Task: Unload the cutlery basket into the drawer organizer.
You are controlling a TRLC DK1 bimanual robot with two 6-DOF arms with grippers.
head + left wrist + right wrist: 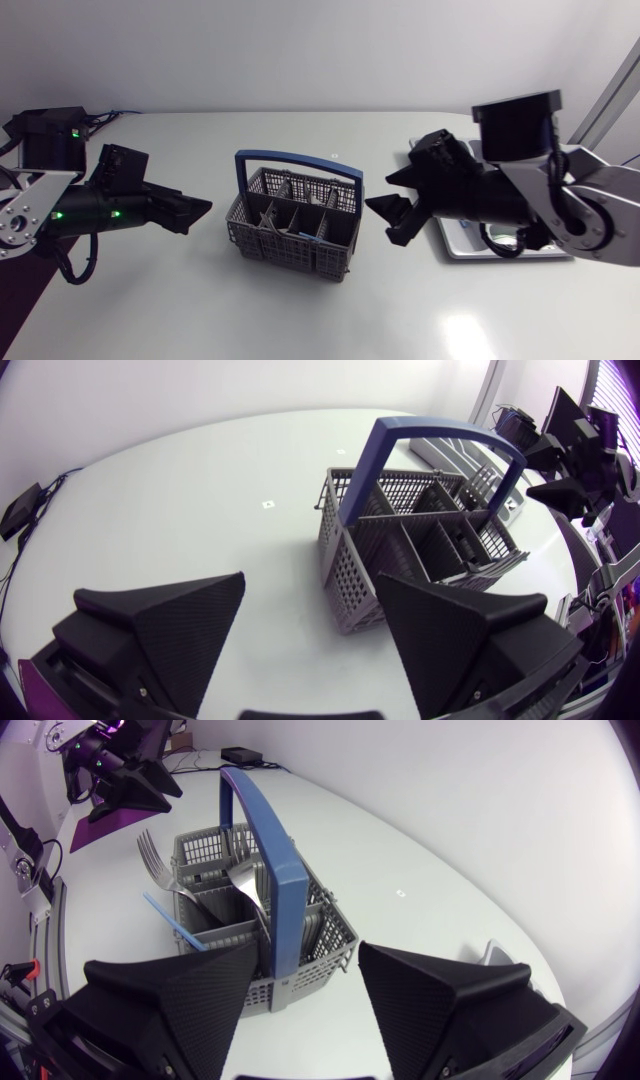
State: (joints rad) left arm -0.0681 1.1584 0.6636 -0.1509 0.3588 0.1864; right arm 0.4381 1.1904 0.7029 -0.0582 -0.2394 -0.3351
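A grey cutlery basket (295,228) with a blue arched handle (298,160) stands mid-table. In the right wrist view it holds forks (153,853), a spoon (245,880) and a thin blue utensil (172,916). My left gripper (197,212) hovers to the left of the basket, open and empty; the basket (420,545) lies ahead of its fingers. To the right of the basket, my right gripper (393,215) is also open and holds nothing. The drawer organizer (462,245), a pale tray, lies at the right, mostly hidden under my right arm.
In the left wrist view my right gripper (578,478) shows beyond the basket. My left gripper (128,782) appears past the basket in the right wrist view. Bare white table (300,320) stretches in front of the basket.
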